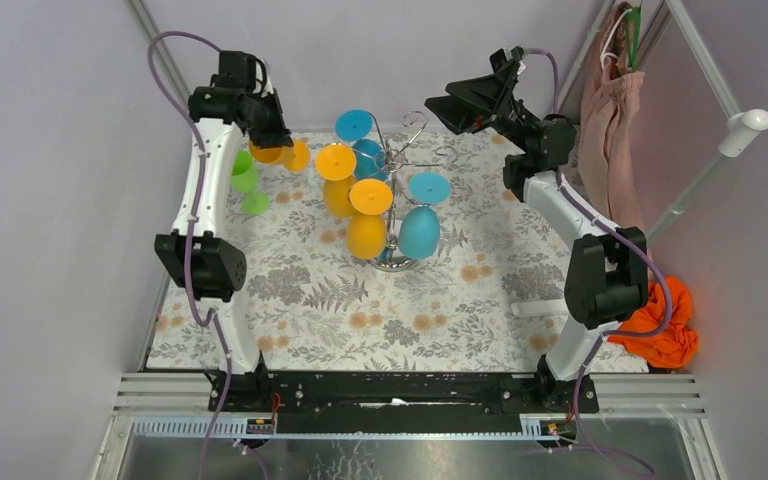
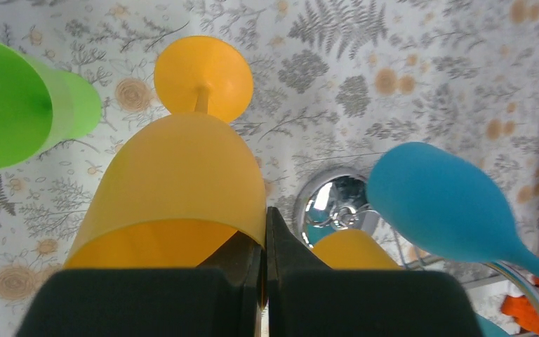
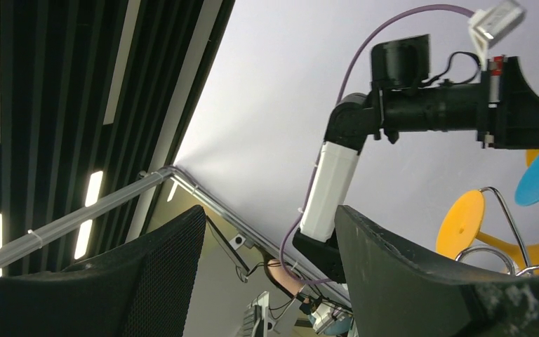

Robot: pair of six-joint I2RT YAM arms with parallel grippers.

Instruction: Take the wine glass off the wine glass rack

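- In the left wrist view, the left hand [image 2: 264, 235] covers the lower rim of the orange glass [image 2: 175, 182] it pinches.
- The picture's left edge cuts off the green glass [image 2: 7, 98].
- The blue glass [image 2: 442, 203] loses its stem at the lower right corner.
- The wine glass rack [image 2: 333, 200] shows only part of its shiny base, behind the glasses.
- From above, the left hand's fingertips are hidden under its wrist.

On the table [image 1: 300, 300], a lone glass [image 1: 245, 178] sits left of the wine glass rack [image 1: 392, 263].

Orange wine glass [image 2: 175, 179] clear of rack [image 2: 331, 198]
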